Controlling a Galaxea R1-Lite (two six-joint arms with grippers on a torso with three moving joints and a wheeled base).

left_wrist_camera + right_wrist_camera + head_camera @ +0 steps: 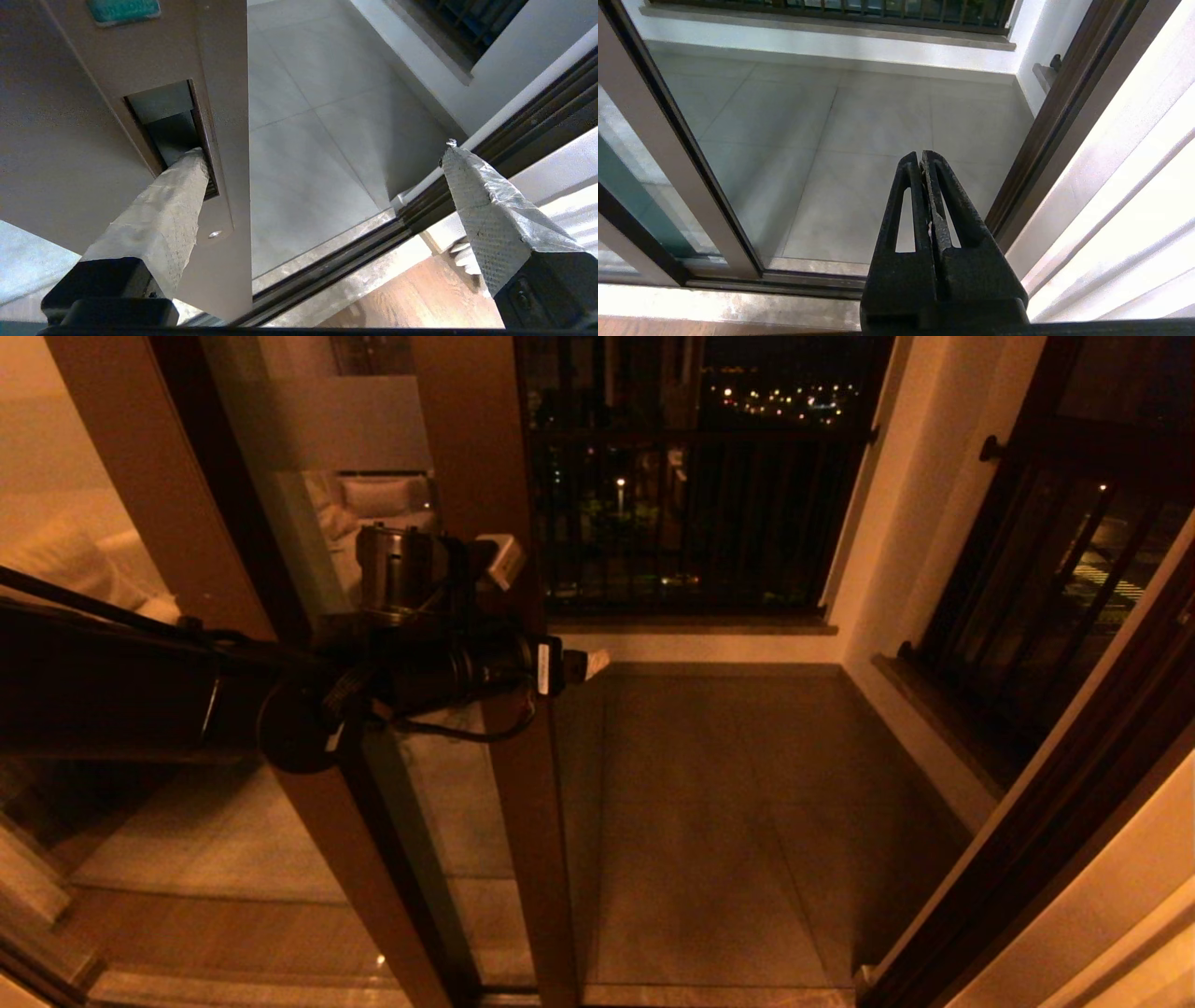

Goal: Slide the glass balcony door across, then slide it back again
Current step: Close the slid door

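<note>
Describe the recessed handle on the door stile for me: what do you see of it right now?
The recessed handle is a slim rectangular pocket, dark inside, cut into the brown stile of the glass balcony door near its free edge. One taped finger of the left gripper sits hooked inside it; the other finger hangs free beyond the edge, jaws wide.

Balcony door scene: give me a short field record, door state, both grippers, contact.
door: glass balcony door, clear panel in dark brown frame, slid to the robot's left; doorway open onto grey tiled balcony floor
handle: recessed slot in the door's stile
left gripper: open, at the stile; one taped finger tip in the handle slot, the other finger out past the door's edge
right gripper: shut, empty, idle over the threshold at the right
other: dark balcony railing beyond
</note>
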